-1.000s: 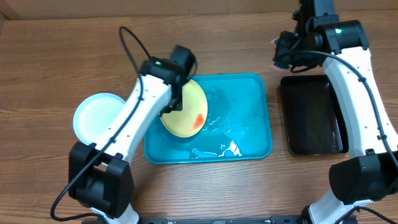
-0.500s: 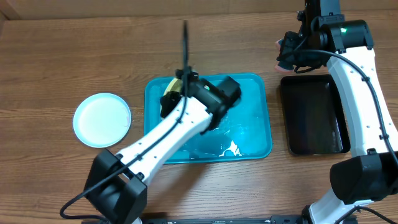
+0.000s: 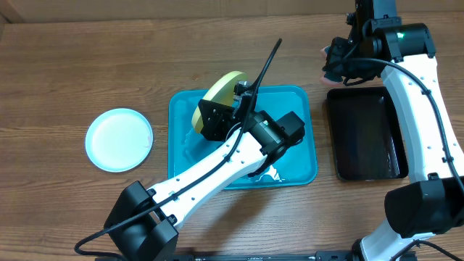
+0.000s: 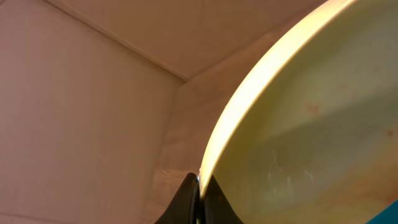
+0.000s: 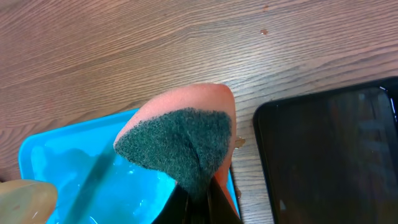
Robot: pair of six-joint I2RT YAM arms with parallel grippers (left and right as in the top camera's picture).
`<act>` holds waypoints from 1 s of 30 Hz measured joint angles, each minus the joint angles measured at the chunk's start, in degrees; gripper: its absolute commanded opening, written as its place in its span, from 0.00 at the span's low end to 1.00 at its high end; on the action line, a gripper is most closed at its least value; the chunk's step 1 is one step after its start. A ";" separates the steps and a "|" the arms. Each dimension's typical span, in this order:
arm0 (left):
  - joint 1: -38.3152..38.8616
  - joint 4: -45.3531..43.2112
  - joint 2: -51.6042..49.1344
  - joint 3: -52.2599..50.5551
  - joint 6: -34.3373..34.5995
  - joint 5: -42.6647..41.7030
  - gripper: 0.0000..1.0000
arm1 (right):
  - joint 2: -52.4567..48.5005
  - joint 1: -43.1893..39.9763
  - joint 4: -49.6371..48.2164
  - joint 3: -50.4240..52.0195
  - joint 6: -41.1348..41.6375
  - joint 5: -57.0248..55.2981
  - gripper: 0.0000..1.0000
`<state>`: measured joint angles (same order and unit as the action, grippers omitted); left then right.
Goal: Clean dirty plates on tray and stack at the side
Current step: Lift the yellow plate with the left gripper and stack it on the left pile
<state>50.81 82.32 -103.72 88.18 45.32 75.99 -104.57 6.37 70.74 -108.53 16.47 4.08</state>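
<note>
My left gripper point(image 3: 212, 110) is shut on the rim of a pale yellow-green plate point(image 3: 220, 90) and holds it tilted on edge over the far left part of the turquoise tray point(image 3: 303, 116). In the left wrist view the jaws point(image 4: 199, 188) pinch the plate's rim, and the plate point(image 4: 311, 124) fills the right side. A light-blue plate point(image 3: 119, 139) lies flat on the table, left of the tray. My right gripper point(image 3: 336, 65) is shut on a pink sponge with a dark green scrub face point(image 5: 180, 137), beyond the tray's far right corner. No other plate is in view.
A glossy black tray point(image 3: 365, 134) lies right of the turquoise tray, also in the right wrist view point(image 5: 336, 149). Water and white foam point(image 3: 268, 174) sit in the turquoise tray's near part. My left arm crosses the tray diagonally.
My left arm has swung right across the tray and turned the yellow-green plate up on edge, moving it toward the tray's far side. The right arm has hardly moved.
</note>
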 measured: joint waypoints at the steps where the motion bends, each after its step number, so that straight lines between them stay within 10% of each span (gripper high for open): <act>1: 0.09 -0.02 0.00 0.00 0.22 0.15 0.04 | 0.00 0.00 0.04 0.00 0.00 0.00 0.04; 16: -12.72 -0.72 0.00 0.00 3.32 -29.24 0.05 | 0.00 0.00 0.44 0.00 0.00 -0.02 0.04; 30: -52.17 -13.18 0.83 -0.57 -20.33 -68.17 0.05 | 0.00 0.00 0.85 0.00 -0.02 0.00 0.04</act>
<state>-1.37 69.14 -102.89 87.61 24.99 7.81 -104.57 6.37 71.59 -108.53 16.45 4.08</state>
